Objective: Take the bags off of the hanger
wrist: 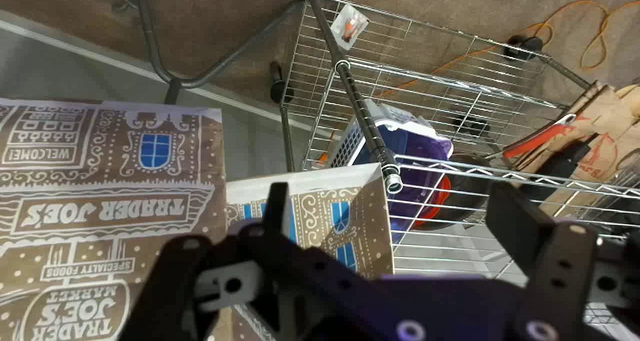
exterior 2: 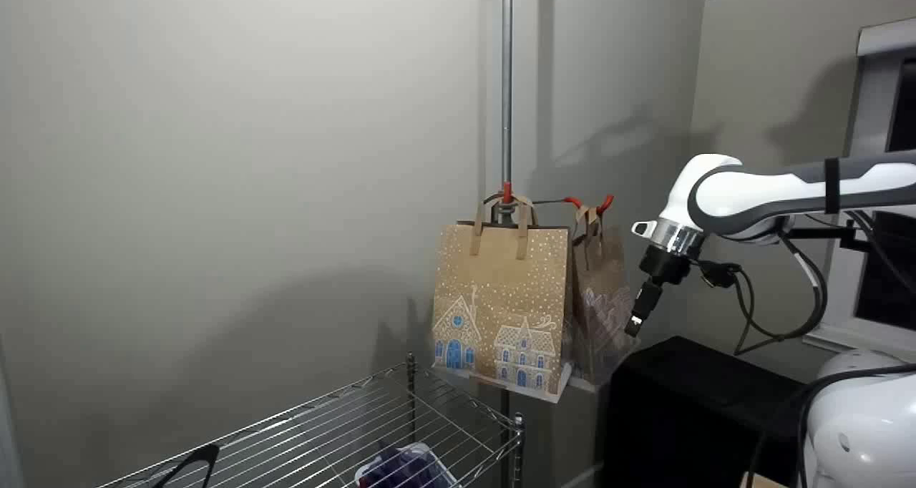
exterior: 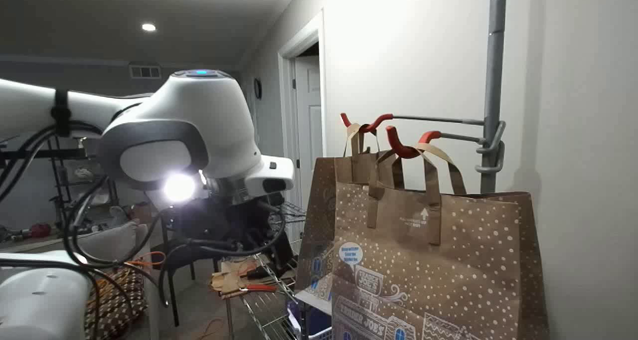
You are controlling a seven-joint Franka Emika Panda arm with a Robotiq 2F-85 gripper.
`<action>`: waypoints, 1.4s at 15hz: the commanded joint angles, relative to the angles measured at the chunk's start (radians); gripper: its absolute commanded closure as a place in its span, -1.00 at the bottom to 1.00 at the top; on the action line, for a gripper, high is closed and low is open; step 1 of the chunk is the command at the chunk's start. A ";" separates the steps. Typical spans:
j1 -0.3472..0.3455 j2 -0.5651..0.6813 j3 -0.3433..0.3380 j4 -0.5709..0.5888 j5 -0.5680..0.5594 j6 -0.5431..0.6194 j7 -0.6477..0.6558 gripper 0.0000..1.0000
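Two bags [exterior: 428, 260] hang upright, one to a hanger [exterior: 461, 137]; the hangers number two as well, both running from one pole [exterior: 493, 76] toward 9 o'clock in an exterior view. Paper handles [exterior: 432, 195] loop over the two red hooks [exterior: 401, 148]. There the bags sit between 4 and 5 o'clock, one partly behind the other.

The one gripper [wrist: 390, 211] has its two fingers [wrist: 276, 201] wide apart. In the wrist view both bags are at 9 o'clock from it, and one finger shows in front of a bag; whether the two touch, I cannot tell. In an exterior view the gripper sits at 3 o'clock from the bags, tilted, tips toward 7, on one arm [exterior 2: 794, 194] reaching in from 3 o'clock.

That view also shows one rack [exterior 2: 286, 416] at 8 o'clock from the bags and one black block [exterior 2: 701, 395] at 4. Lower within the rack, in the wrist view, one basket [wrist: 356, 141] stands at 12 o'clock from the gripper; one red-handled tool [wrist: 535, 140] lies at 2.
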 commanded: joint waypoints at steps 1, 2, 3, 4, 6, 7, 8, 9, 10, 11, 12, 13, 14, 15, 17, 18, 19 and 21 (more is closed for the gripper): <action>-0.007 0.004 0.007 -0.007 0.008 -0.003 -0.006 -1.00; 0.001 -0.002 0.008 -0.005 0.009 0.005 -0.015 -1.00; 0.000 -0.001 0.012 0.004 0.009 0.006 -0.009 -1.00; 0.000 0.000 0.014 0.012 0.010 0.004 -0.005 -1.00; -0.002 0.009 0.021 0.024 0.004 -0.024 0.003 -1.00; -0.004 0.003 0.011 0.018 0.007 -0.004 -0.005 -1.00; -0.004 0.003 0.012 0.018 0.007 -0.005 -0.004 -1.00; -0.004 0.003 0.013 0.018 0.006 -0.006 -0.004 -1.00; -0.004 0.003 0.013 0.018 0.006 -0.007 -0.004 -1.00; -0.004 0.003 0.013 0.018 0.006 -0.007 -0.004 -1.00; 0.013 -0.018 0.021 0.030 0.033 0.017 0.007 -1.00; 0.037 -0.079 0.031 0.053 0.071 0.030 0.007 -1.00; 0.045 -0.103 0.049 0.082 0.089 0.018 0.017 -1.00; 0.061 -0.126 0.069 0.112 0.103 0.014 0.020 -1.00; 0.097 -0.146 0.085 0.149 0.121 0.074 0.012 -1.00; 0.113 -0.156 0.089 0.153 0.126 0.120 0.008 -1.00; 0.127 -0.166 0.090 0.150 0.128 0.178 0.002 -1.00; 0.168 -0.157 0.062 0.136 0.125 0.318 -0.021 -1.00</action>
